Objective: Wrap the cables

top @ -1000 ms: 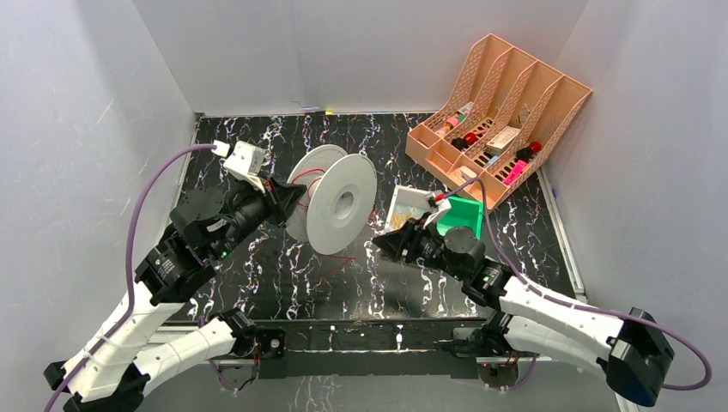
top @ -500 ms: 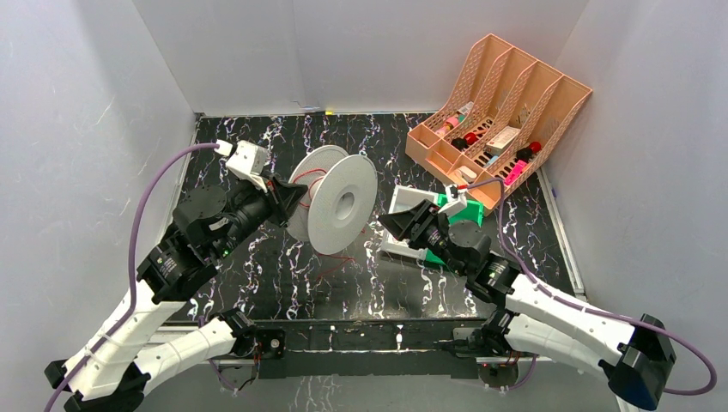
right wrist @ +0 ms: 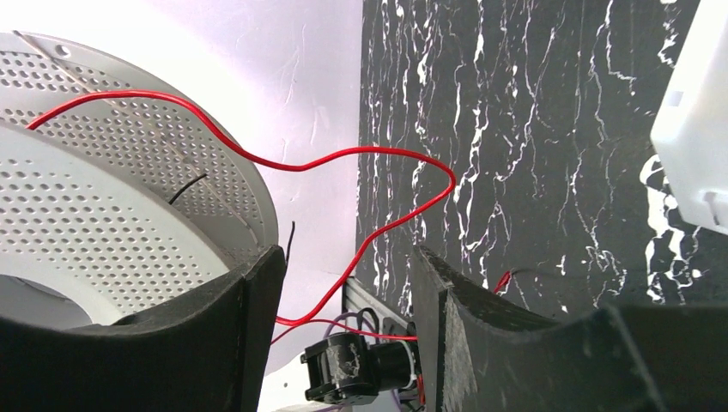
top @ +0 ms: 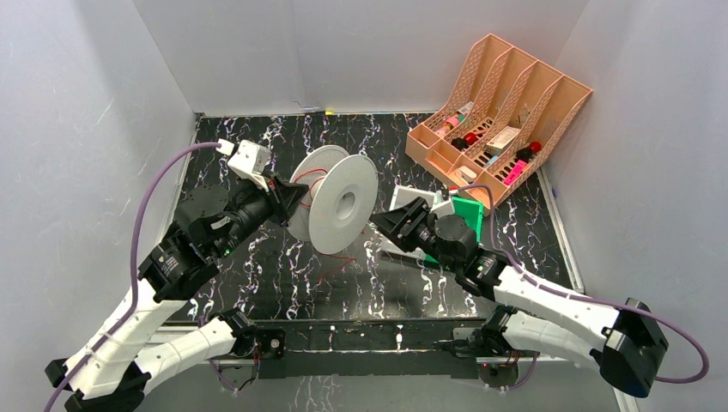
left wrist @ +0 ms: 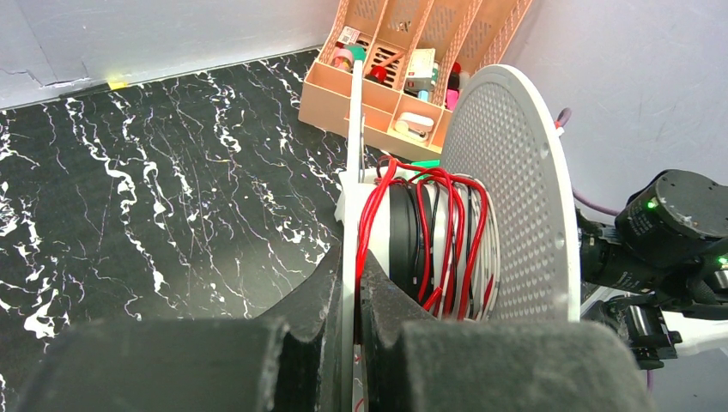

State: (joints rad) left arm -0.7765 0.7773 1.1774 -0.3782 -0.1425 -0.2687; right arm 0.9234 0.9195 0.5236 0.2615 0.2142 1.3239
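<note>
A white perforated spool (top: 342, 204) is held in the air above mid-table, wound with red, white and black cable (left wrist: 438, 236). My left gripper (top: 296, 196) is shut on the rim of the spool's left flange (left wrist: 354, 172), holding it upright. A loose red cable (right wrist: 343, 159) runs from the spool down toward the table's front. My right gripper (top: 382, 225) is open just right of the spool's right flange (right wrist: 112, 172); the red cable loops between its fingers without being gripped. In the right wrist view the gripper (right wrist: 348, 283) holds nothing.
A peach desk organizer (top: 498, 116) with small items stands at the back right. A white box (top: 412, 204) and a green box (top: 468, 213) lie behind my right arm. Grey walls close the table on three sides.
My right gripper has turned and shifted slightly near the spool's right flange. My left gripper and the spool have stayed put.
</note>
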